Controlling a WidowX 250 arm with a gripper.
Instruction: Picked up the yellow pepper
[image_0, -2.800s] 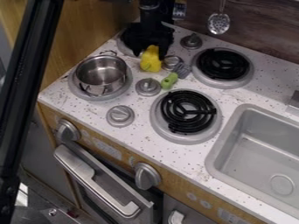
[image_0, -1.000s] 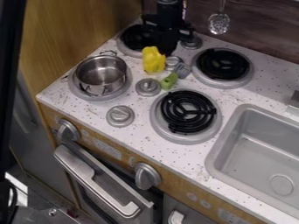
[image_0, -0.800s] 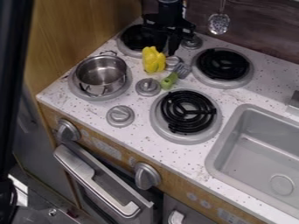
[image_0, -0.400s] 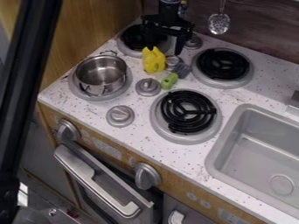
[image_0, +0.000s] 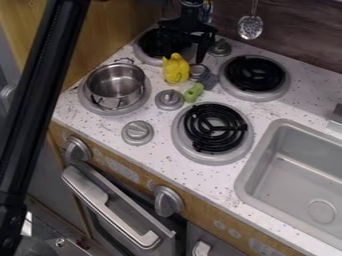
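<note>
The yellow pepper stands on the white speckled counter, right of the steel pot and in front of the back left burner. My black gripper hangs just behind and above it, open, its fingers spread apart. The left finger comes down behind the pepper's top and is partly hidden by it; the right finger hangs to the pepper's right, near a metal knob. Nothing is held between the fingers.
A steel pot sits on the left burner. A green-handled grey utensil lies right of the pepper. Black coil burners stand in front and at the right, with the grey sink beyond. A wooden wall borders the left.
The gripper has shifted right from over the back left burner, and its fingers now show spread apart. The pepper sits slightly farther right. The large black bar at the left has swung about.
</note>
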